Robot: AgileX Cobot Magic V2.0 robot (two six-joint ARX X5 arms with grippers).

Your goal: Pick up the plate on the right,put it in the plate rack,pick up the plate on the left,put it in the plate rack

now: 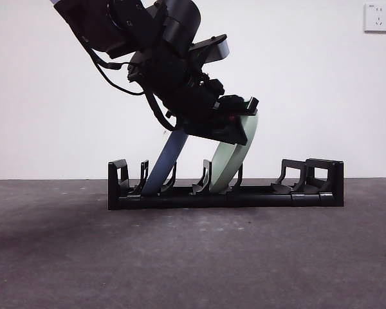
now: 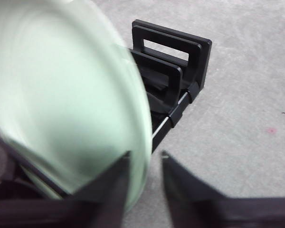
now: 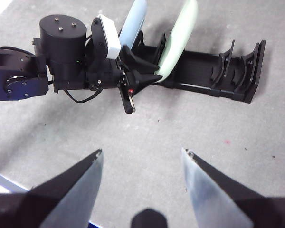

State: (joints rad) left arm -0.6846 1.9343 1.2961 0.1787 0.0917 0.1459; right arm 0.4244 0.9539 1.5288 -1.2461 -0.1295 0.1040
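The left claw (image 1: 244, 119) is at the top rim of the pale green round plate (image 1: 230, 164), jaws straddling the rim but parted, so it looks released, with the plate leaning in a middle slot of the long black pronged plate rack (image 1: 225, 193). A pale blue plate (image 1: 167, 161) sits slotted to its left. Best play now: lift straight up and clear without nudging that rim, while the right claw (image 3: 141, 164) waits open above the grey desk (image 1: 193, 257).
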